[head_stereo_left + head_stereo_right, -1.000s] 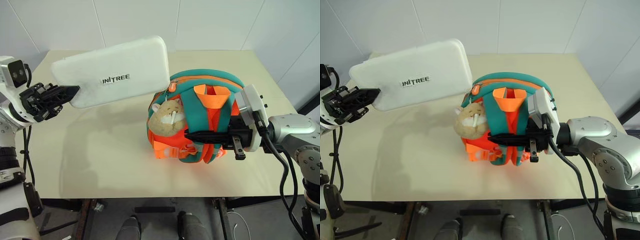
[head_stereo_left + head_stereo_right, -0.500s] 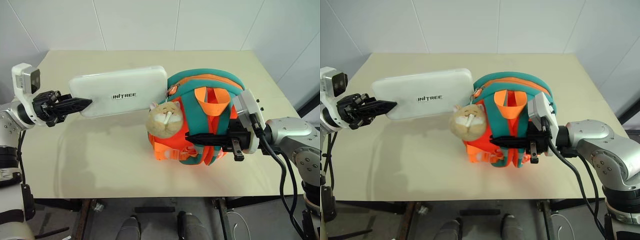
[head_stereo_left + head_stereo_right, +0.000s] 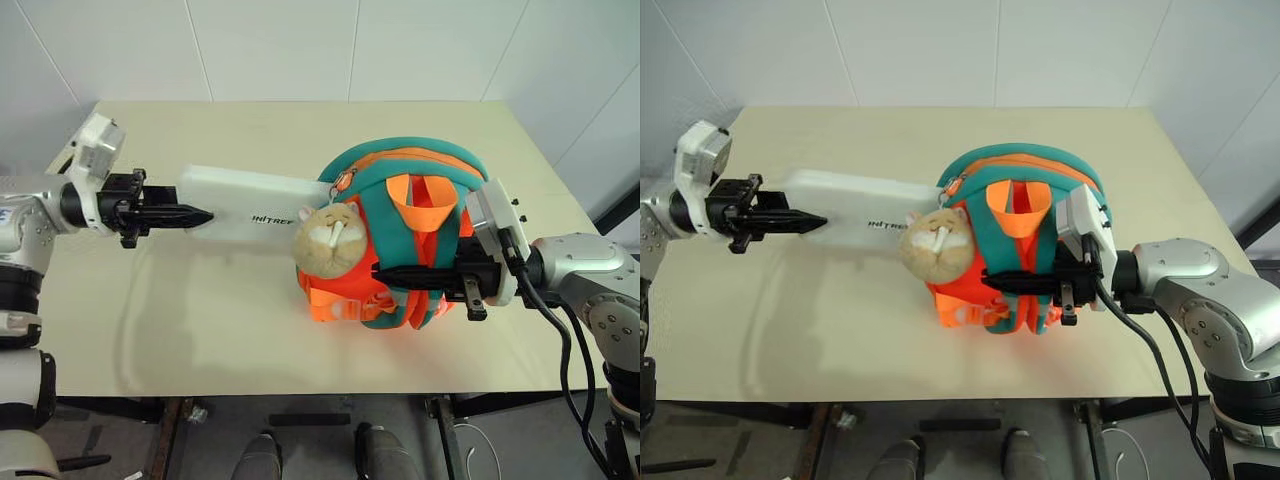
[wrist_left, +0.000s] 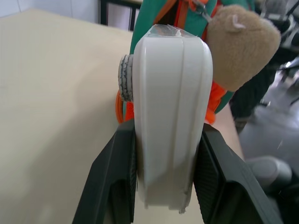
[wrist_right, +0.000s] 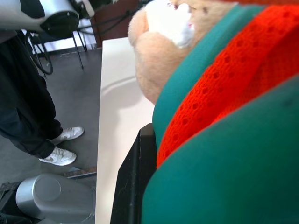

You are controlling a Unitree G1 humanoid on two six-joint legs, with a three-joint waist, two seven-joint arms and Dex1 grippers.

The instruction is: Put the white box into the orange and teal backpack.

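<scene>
Box: my left tool (image 3: 190,215) clamps the white box (image 3: 245,199), long axis running left-right, far end at the backpack (image 3: 405,240).
Right tool (image 3: 385,272): shut on a backpack strap.

I count one white box (image 3: 262,197) and one orange and teal backpack (image 3: 405,235). On the backpack I see one tan plush charm (image 3: 330,237) and one orange webbing loop (image 3: 424,199) at its top. There is one table (image 3: 200,300) under everything. I count two grippers, the left gripper (image 3: 195,215) and the right gripper (image 3: 385,272), each with two black fingers (image 4: 117,186). In the right wrist view I see one person standing on the floor, with two white shoes (image 5: 61,145).
</scene>
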